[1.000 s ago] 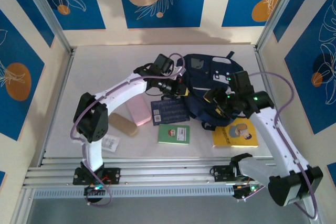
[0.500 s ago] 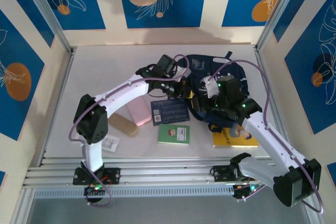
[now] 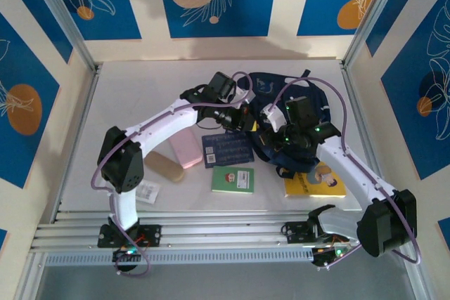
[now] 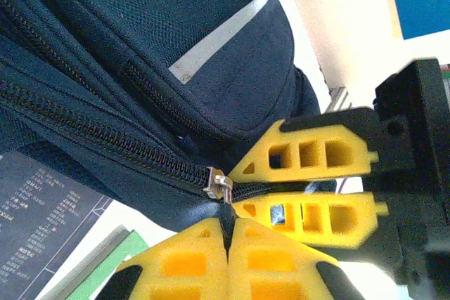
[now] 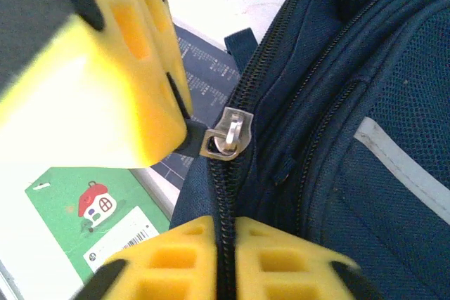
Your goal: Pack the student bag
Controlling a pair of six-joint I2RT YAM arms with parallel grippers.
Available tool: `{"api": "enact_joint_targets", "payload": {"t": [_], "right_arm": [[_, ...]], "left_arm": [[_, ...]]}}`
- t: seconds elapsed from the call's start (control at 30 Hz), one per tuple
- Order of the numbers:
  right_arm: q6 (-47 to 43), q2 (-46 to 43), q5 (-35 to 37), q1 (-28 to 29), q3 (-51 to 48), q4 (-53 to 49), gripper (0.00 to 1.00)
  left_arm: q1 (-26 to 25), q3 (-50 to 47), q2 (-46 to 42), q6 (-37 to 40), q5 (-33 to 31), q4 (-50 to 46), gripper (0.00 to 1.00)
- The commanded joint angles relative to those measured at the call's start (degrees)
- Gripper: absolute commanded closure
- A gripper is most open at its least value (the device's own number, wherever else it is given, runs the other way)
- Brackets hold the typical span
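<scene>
The student bag [image 3: 290, 102], navy with grey stripes, lies at the table's centre-right. Both grippers meet at its near-left edge. My left gripper [image 3: 252, 124] [image 4: 228, 224] is shut on the dark pull tab hanging from the metal zipper slider [image 4: 217, 185] [image 5: 226, 135]. My right gripper [image 3: 268, 133] [image 5: 225, 233] is shut on the bag's closed zipper seam just below that slider. The right gripper's yellow fingers [image 4: 313, 156] show in the left wrist view, clamped over the seam. The left fingers [image 5: 116, 96] sit just left of the slider.
On the table near the bag lie a dark blue booklet [image 3: 227, 149] [image 5: 204, 68], a green book [image 3: 233, 179] [image 5: 91, 216], a yellow book [image 3: 320, 184], a pink case [image 3: 185, 147], a tan case [image 3: 164, 166] and a small white card [image 3: 148, 191].
My right arm has swung left onto the bag's near-left edge, and its jaws have closed on the zipper seam. The left gripper has kept its hold by the slider.
</scene>
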Motion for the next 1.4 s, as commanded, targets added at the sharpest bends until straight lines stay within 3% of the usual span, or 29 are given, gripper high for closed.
{"api": "enact_joint_targets", "payload": {"t": [0.0,0.33,0.67,0.87,1.2,1.37], "right_arm": [[-1.2,1.3,4.1,-0.2,-0.7,-0.5,1.0],[0.4,-5.6,9.8,-0.1,-2.7,0.6,1.0],[1.3,-10.0,15.6,1.5,-4.1,-0.1,1.0],[1.5,-9.9,14.8,2.2,-4.3,0.2,1.0],[2.4,-10.9,15.9,5.2,-4.4,-0.2,1.0],[3.6,-11.3,14.1,5.5,-5.6,0.3,1.0]], "left_arm": [[0.8,3.3,-2.6,2.5,4.8,2.3,1.0],[4.6,1.8,-1.9,4.2,-4.4,-1.6,1.0],[7.7,7.5,4.7,6.2,-13.2,-8.2,0.99],[8.2,9.5,6.1,5.5,-10.5,-7.7,1.0],[9.5,15.0,10.2,8.8,-18.4,-10.3,1.0],[9.5,13.8,10.2,6.4,-13.8,-8.2,1.0]]}}
